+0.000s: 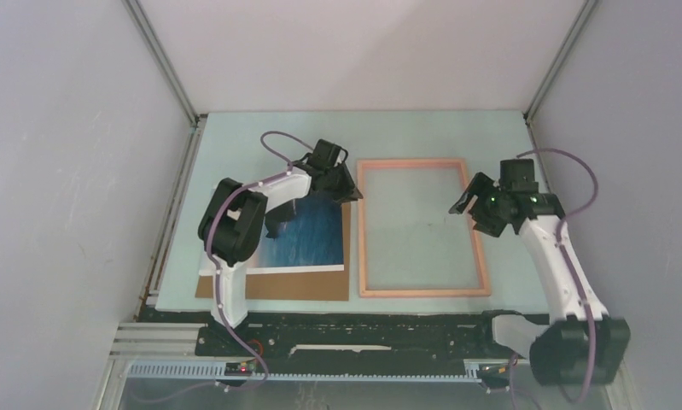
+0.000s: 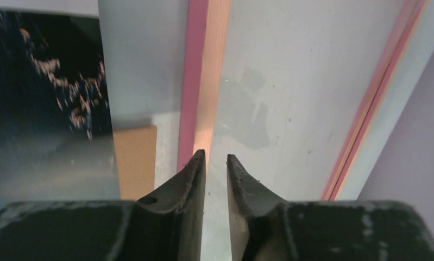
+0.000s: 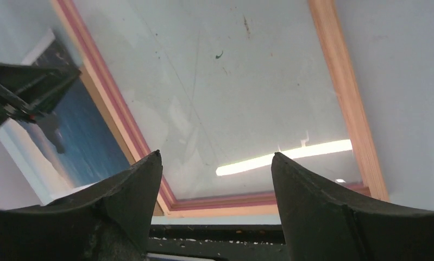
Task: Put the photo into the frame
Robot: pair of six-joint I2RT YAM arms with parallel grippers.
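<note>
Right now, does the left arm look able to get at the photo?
Probably yes. The left gripper hangs by the far right corner of the photo, nothing lies on it, and the frame sits beside it, not across. Flat on the cardboard, pinching may be awkward.

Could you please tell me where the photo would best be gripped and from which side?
Probably its short edge facing the frame, reached from above by the left gripper: the photo lies flat on the brown cardboard sheet, so a finger must slide under that thin edge.
</note>
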